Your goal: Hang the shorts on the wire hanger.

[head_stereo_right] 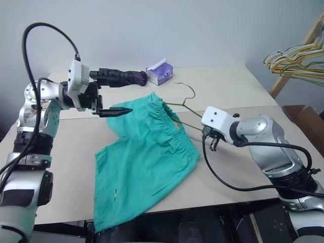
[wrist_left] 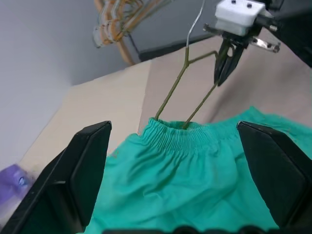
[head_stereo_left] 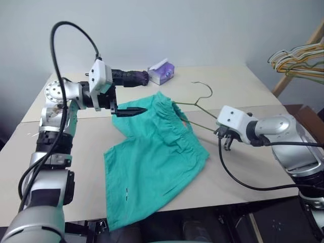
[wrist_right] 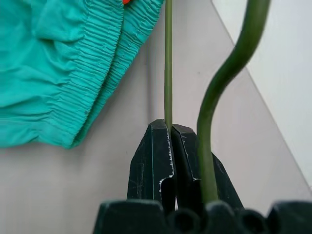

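The hanger [head_stereo_left: 195,109] is pinched tight by the right claw [wrist_right: 170,146], so it is kept steady, one end tucked inside the shorts [head_stereo_left: 157,157]. The left claw [head_stereo_left: 132,111] is held wide open and empty just above the shorts, likely so the waistband can be grabbed.

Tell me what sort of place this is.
Probably a plain indoor test room, not a home: beige tables pushed together against a bare wall, spare hangers bunched on a wooden rack, and shorts laid out with a wire hanger.

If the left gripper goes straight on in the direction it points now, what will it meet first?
Probably the shorts: the left gripper has open jaws aimed at the gathered waistband, where the wire hanger enters the cloth. Farther along that line is the right gripper, shut on the hanger wire. Depth is uncertain.
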Available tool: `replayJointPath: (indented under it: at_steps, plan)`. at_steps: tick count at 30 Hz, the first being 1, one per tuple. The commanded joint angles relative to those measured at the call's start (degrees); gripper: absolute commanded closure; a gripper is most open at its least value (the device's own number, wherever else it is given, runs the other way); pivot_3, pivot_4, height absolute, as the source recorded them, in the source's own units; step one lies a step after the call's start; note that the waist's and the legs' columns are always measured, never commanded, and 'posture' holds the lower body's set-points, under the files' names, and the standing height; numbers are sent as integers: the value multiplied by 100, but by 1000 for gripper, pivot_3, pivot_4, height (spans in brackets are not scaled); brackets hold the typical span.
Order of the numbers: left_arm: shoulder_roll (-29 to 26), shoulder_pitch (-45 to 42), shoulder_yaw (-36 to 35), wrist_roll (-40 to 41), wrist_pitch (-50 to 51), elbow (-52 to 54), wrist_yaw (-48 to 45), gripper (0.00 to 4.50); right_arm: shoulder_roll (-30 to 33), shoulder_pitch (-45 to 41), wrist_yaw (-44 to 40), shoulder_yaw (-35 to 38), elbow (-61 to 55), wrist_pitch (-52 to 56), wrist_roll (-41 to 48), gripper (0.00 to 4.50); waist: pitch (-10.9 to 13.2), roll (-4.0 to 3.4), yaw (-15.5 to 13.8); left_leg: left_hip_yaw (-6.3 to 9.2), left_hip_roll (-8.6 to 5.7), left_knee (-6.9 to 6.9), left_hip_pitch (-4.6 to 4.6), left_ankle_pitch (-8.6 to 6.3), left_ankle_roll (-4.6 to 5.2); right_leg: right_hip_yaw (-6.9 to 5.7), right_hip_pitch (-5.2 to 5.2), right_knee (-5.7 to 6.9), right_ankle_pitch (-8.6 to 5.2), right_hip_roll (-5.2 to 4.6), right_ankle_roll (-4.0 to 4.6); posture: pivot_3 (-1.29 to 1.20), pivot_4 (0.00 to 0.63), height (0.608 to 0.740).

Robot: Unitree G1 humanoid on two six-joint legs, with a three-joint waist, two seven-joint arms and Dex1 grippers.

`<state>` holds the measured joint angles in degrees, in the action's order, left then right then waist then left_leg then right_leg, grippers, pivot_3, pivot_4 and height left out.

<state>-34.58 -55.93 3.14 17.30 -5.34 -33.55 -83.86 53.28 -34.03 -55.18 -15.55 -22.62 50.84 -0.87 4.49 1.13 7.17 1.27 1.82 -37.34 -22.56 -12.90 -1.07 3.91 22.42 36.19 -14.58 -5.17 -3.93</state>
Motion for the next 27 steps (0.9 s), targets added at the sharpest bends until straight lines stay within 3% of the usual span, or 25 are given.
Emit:
replayJointPath:
  at_steps: [1,8,14,20,23,27]
  plan:
    - [155,-382,80,-220,-689,-509,-263,31,217,-191,-243,79,-624,213,192,4500,0,0,57,1,-1,-1,-3,0,0,-1,2,0,0,-2,0,-181,25,740]
    - [409,-1128,469,-680,-1614,-1790,-839,31,365,-390,-625,138,-1019,420,707,4500,0,0,315,11,-1,-7,-6,0,0,-9,2,10,0,-1,-2,-180,14,740]
    - [-43,-1263,1664,-492,-1792,-1926,-864,31,401,-541,-680,85,-1070,467,918,4500,-1,-1,510,16,1,-4,-5,0,1,-9,7,20,-2,-2,-4,-189,15,740]
    - [-134,-1284,1853,-438,-1906,-2090,-864,31,417,-549,-671,87,-1107,486,1045,4500,-1,-2,529,16,-2,-29,-55,0,1,-5,72,74,-4,-5,-7,-184,20,740]
    - [-137,-1286,1904,-582,-2133,-2204,-864,586,413,-581,-660,69,-1110,490,1101,4500,-1,-2,532,17,-3,-43,-63,0,1,-5,75,80,-4,-5,-7,-182,19,740]
    - [-127,-1280,1893,-620,-2204,-2268,-864,1806,403,-641,-642,56,-1089,511,1175,4500,-1,-2,527,17,-3,-44,-67,0,1,-5,77,79,-5,-5,-7,-183,21,740]
